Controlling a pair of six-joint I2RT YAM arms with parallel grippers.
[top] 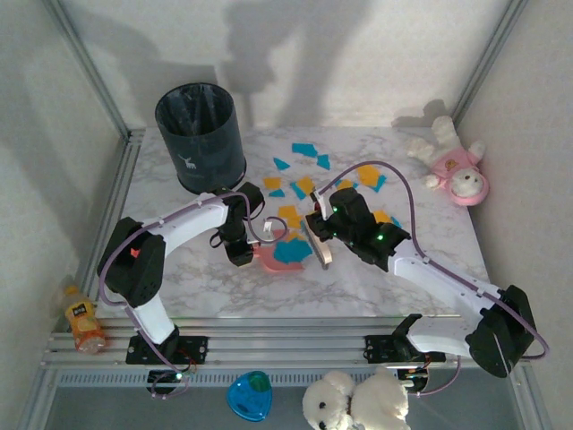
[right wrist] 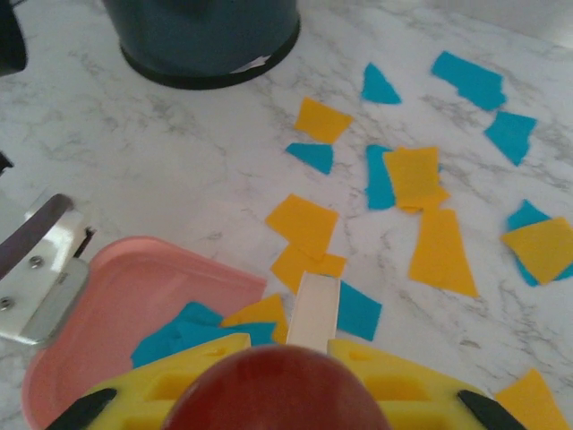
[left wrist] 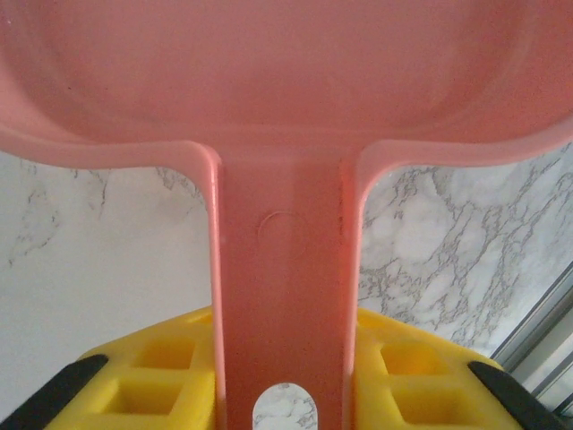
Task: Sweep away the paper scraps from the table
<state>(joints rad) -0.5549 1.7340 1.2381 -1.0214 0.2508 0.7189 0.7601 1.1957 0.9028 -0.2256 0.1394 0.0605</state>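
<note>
Dustpan (left wrist: pixel 286 90) clamped in left gripper (left wrist: pixel 285 385) | brush (right wrist: pixel 315 309) clamped in right gripper (right wrist: pixel 277 381) | right wrist: paper scraps (right wrist: pixel 183 331) in dustpan

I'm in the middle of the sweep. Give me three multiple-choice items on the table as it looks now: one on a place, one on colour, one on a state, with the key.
1. Where does the dark round waste bin stand on the white marble table?
A. far left corner
B. near right corner
C. dead centre

2. What colours are the small paper scraps?
A. red and green
B. teal-blue and orange-yellow
C. black and white

3. What is the state of the pink plastic dustpan?
A. empty
B. upside down
C. holding several scraps

Key: 1 A, as the top view shows it at the far left beside the rail. 2 B, as both colours lie scattered in the right wrist view. 3 C, as teal and orange pieces lie inside its tray.
</note>
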